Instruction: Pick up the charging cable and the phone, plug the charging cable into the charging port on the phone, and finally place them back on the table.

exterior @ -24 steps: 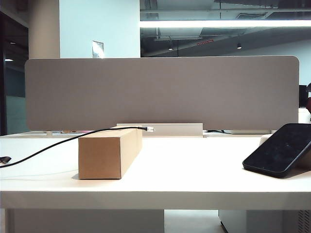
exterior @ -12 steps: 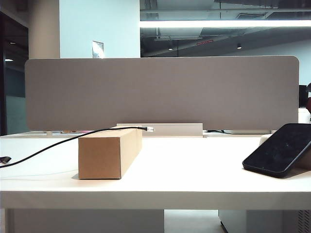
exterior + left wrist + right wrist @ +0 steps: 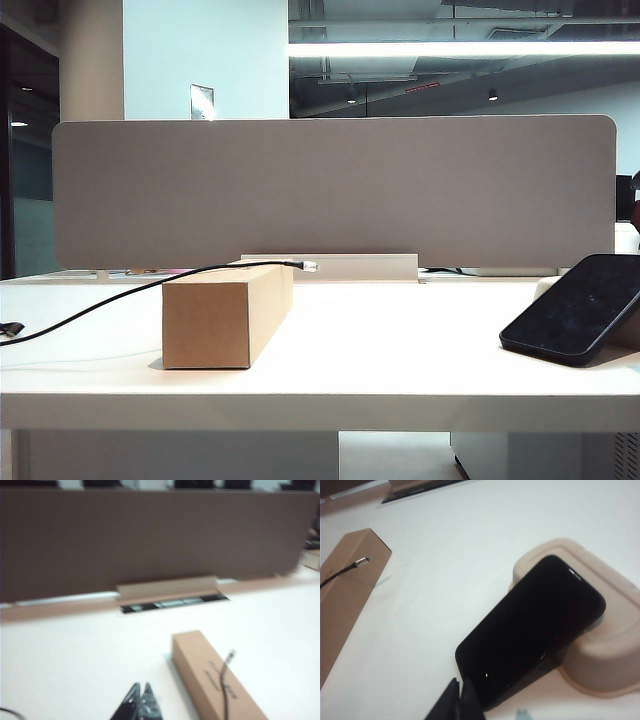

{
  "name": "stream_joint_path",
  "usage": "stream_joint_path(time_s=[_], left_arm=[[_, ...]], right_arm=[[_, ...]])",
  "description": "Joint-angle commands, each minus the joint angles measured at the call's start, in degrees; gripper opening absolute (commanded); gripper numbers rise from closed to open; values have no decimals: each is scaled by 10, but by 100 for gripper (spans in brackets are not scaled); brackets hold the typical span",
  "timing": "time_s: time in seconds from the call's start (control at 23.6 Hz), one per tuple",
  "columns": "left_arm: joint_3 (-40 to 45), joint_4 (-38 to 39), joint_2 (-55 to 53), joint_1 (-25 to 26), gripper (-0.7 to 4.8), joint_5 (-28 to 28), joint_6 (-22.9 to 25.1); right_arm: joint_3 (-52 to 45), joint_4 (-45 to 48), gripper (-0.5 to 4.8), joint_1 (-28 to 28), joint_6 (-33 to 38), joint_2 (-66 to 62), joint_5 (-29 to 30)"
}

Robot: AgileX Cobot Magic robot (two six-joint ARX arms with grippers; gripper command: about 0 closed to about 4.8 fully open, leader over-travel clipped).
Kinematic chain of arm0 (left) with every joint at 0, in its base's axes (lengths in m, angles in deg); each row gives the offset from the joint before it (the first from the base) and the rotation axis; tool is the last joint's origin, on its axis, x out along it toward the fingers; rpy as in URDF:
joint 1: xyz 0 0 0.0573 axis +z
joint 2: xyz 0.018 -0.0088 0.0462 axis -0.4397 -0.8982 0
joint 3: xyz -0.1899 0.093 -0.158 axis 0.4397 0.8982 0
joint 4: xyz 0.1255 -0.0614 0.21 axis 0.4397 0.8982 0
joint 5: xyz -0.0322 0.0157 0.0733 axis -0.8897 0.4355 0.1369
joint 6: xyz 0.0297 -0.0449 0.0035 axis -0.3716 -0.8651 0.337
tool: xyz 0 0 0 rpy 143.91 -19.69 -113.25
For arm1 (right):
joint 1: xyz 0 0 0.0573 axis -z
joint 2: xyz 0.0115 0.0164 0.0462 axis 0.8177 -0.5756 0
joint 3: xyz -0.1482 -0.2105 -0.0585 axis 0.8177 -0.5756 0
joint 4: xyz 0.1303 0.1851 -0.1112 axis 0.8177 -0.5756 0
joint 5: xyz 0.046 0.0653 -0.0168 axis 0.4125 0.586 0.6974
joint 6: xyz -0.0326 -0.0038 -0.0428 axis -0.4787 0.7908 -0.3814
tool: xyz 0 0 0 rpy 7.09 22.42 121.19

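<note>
Cable on the box at left, phone propped at right.
On the table [image 3: 400, 350], the charging cable [image 3: 120, 296] drapes over the cardboard box [image 3: 225, 315]; well apart to the right, the phone [image 3: 575, 310] leans tilted on a tray [image 3: 615, 645]; the divider panel [image 3: 330, 190] stands behind.

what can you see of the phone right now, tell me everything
The phone is a flat black slab with a glossy dark screen and rounded corners. It lies tilted, its upper end propped on a pale beige tray, its lower end down on the white table, at the right. Neither gripper touches it.

Left claw [image 3: 139, 700] black, pointed tips; right claw [image 3: 458, 700] likewise black.
</note>
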Motion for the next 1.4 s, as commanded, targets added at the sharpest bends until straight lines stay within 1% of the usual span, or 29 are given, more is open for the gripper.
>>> stream_joint_path(time_s=[0.04,0.13,0.21,0.34,0.38,0.47,0.51,0.55,0.59,0.68,0.76,0.85,0.97,1.14,1.4], left_arm=[[-40,-1,-70,-4,-5,-30,0],[-61,2,-106,-14,-5,-29,1],[-85,5,-144,-30,-5,-27,2],[-121,19,-194,-59,-5,-24,3],[-132,23,-209,-68,-5,-23,3],[-157,29,-242,-90,-5,-23,3],[-180,39,-273,-107,-5,-23,6],[-191,47,-286,-113,-4,-23,10],[-216,71,-314,-131,-4,-21,14],[-255,116,-353,-151,-4,-7,31],[-279,138,-379,-164,-3,4,43],[-287,137,-391,-176,-3,4,43],[-287,136,-392,-176,-3,3,54],[-287,136,-392,-176,-3,9,54],[-290,140,-392,-176,-3,16,54]], right_arm=[[3,7,27,2,31,-18,6],[3,7,29,2,47,-31,7],[3,6,68,2,56,-42,8],[3,6,165,3,61,-64,9],[3,6,208,3,73,-73,9],[3,7,267,5,93,-87,9],[3,12,328,10,113,-105,21],[3,17,349,13,124,-116,27],[3,26,351,22,136,-137,40],[3,47,350,34,156,-166,68],[3,78,350,40,174,-198,84],[3,101,350,40,176,-230,84],[3,142,350,41,188,-286,82],[4,184,350,43,194,-334,84],[4,259,346,43,227,-410,93]])
